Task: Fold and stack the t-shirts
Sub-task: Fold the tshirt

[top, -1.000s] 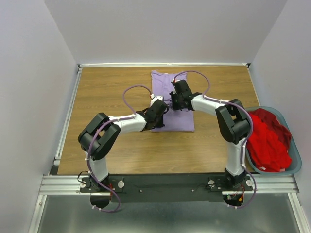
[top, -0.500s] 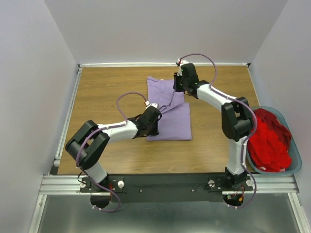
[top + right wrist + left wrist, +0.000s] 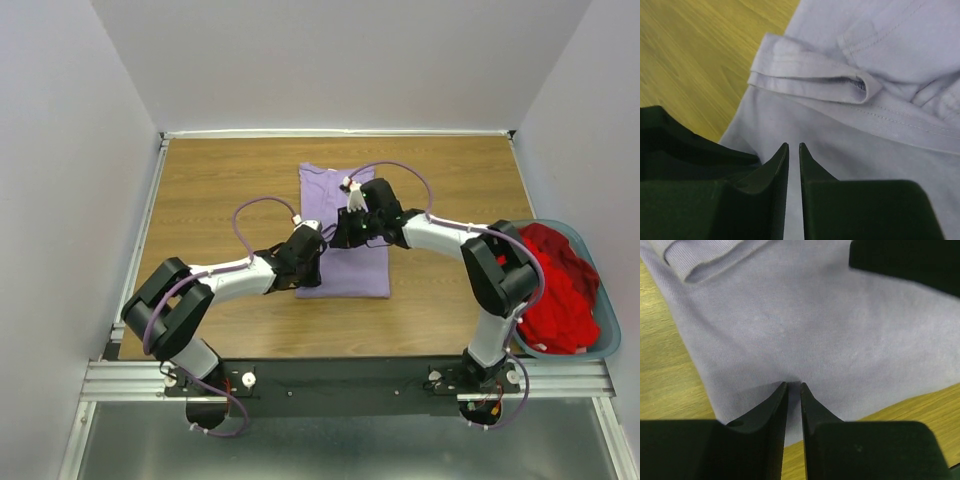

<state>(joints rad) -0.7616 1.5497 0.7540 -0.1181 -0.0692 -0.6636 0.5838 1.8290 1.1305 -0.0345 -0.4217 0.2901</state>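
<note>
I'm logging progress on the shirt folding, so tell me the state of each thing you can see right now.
lavender t-shirt: flat on the table, partly folded.
red t-shirt: crumpled in the basket, unfolded.
basket: upright beside the table's right edge.
left gripper: shut, apparently pinching the lavender t-shirt.
right gripper: shut and empty above the lavender t-shirt, near a folded sleeve.

Lavender t-shirt (image 3: 352, 275): matt fine-knit cloth; table (image 3: 220, 190): smooth wood-grain; basket (image 3: 610, 345): smooth plastic.

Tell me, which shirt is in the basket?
The red shirt, bunched in the basket on the right. The purple shirt lies spread on the table instead.
</note>
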